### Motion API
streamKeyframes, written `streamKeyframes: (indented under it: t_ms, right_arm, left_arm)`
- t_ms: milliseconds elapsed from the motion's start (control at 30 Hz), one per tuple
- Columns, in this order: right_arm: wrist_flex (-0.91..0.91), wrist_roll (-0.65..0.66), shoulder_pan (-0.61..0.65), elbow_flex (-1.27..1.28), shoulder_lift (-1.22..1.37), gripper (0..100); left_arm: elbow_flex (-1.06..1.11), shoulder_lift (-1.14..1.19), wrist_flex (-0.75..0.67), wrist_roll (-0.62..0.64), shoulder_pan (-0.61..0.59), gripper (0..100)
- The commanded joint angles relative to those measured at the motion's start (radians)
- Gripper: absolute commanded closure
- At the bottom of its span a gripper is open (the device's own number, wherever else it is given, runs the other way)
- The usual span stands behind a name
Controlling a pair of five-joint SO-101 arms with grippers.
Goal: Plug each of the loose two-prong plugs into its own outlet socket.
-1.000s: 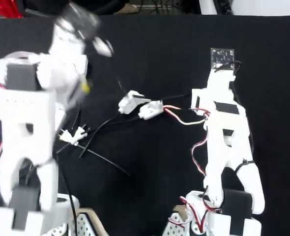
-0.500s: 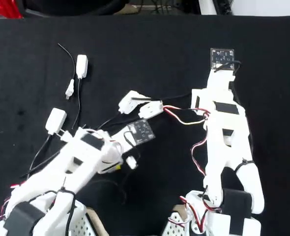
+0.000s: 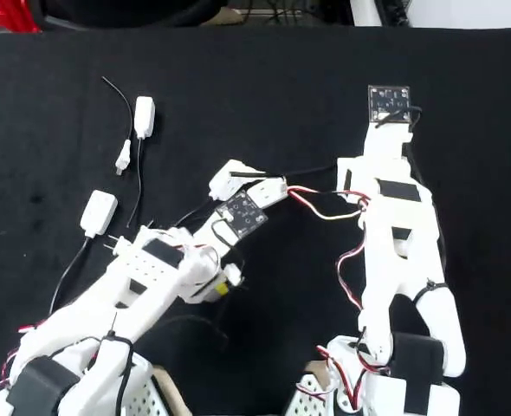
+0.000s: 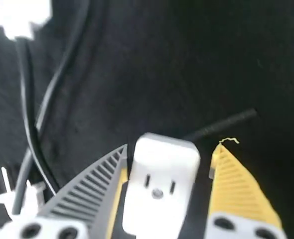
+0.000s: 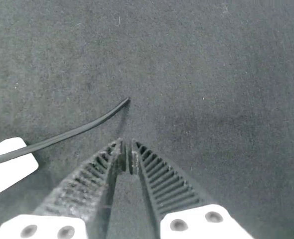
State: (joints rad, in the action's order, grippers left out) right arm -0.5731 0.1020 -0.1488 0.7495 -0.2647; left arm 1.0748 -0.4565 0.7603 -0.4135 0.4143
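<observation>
Two white outlet sockets [image 3: 229, 180] [image 3: 267, 192] lie side by side mid-table on black cables. My left gripper [image 4: 172, 147] is open around one socket [image 4: 159, 179], which shows its slots between the grey finger [image 4: 94, 179] and the yellow finger [image 4: 236, 184]; a thin gap remains on the yellow side. Loose white plugs lie to the left: one with prongs [image 3: 98, 212], another [image 3: 143, 117], and a small one [image 3: 124, 158]. A pronged plug [image 4: 12, 196] lies beside the left gripper. My right gripper [image 5: 127, 154] is shut on nothing, just above the black cloth.
Black cables [image 3: 169, 230] run across the cloth between the plugs and sockets. A cable end [image 5: 87, 130] and a white piece [image 5: 7, 167] lie close to the right gripper. The right arm [image 3: 394, 217] stretches up the right side of the table.
The left arm swung down from the raised far-left position, to the right and back toward the robot. The right arm has not moved.
</observation>
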Motion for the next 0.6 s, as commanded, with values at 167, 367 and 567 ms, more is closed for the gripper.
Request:
streamKeyframes:
  t_ms: [167,367,567]
  right_arm:
    - [0.018,0.009,0.014,-0.012,-0.035,98.6]
    - [0.018,0.011,0.014,-0.018,-0.035,98.6]
    - [0.017,0.011,0.014,-0.016,-0.035,98.6]
  left_arm:
    - [-0.016,-0.247,0.192,0.011,-0.015,78]
    - [0.168,-0.66,0.189,0.028,0.018,74]
    - [0.225,-0.605,0.101,0.046,0.045,73]
